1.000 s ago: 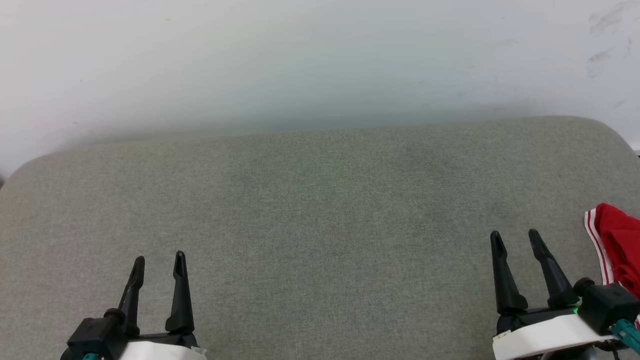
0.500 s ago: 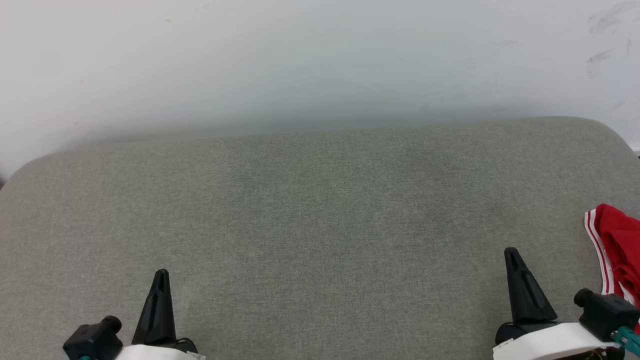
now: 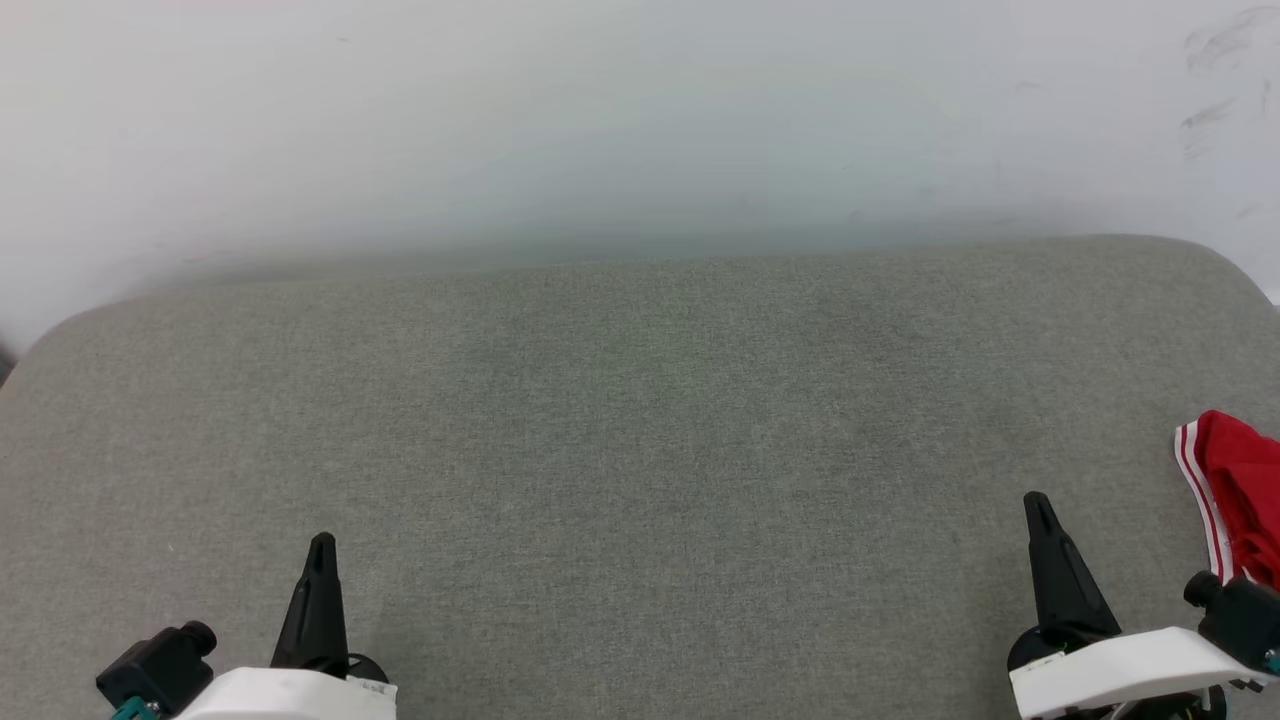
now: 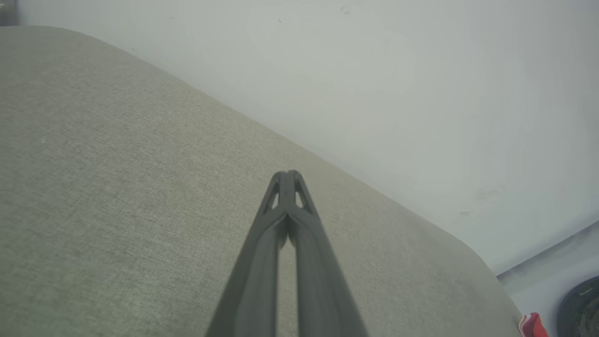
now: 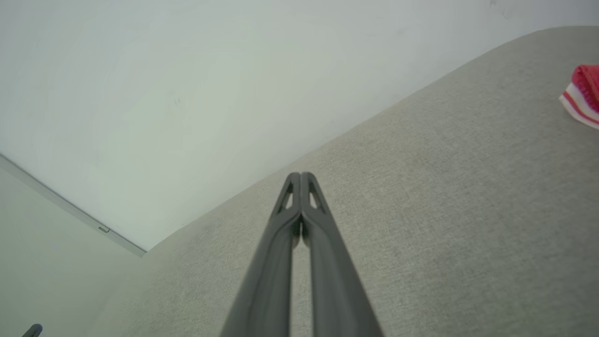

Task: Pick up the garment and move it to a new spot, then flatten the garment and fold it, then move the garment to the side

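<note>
The garment (image 3: 1235,490), red with red-and-white stripe trim, lies bunched at the far right edge of the grey cushioned surface (image 3: 640,420); most of it is cut off by the head view's border. A corner of the garment (image 5: 585,93) also shows at the right of the right wrist view, and a red scrap of the garment (image 4: 531,325) sits low right in the left wrist view. My right gripper (image 3: 1037,500) is shut and empty, just left of the garment and apart from it. My left gripper (image 3: 322,543) is shut and empty at the lower left, far from the garment.
A pale wall (image 3: 640,120) rises behind the cushion's rounded far edge. In the left wrist view a dark round object (image 4: 582,309) lies on the floor past the cushion's corner. A wide bare stretch of cushion lies between the grippers.
Both grippers have gone from open to shut, each pair of fingers closing into one point, and both have drawn back a little toward the bottom of the head view. The garment has not moved.
</note>
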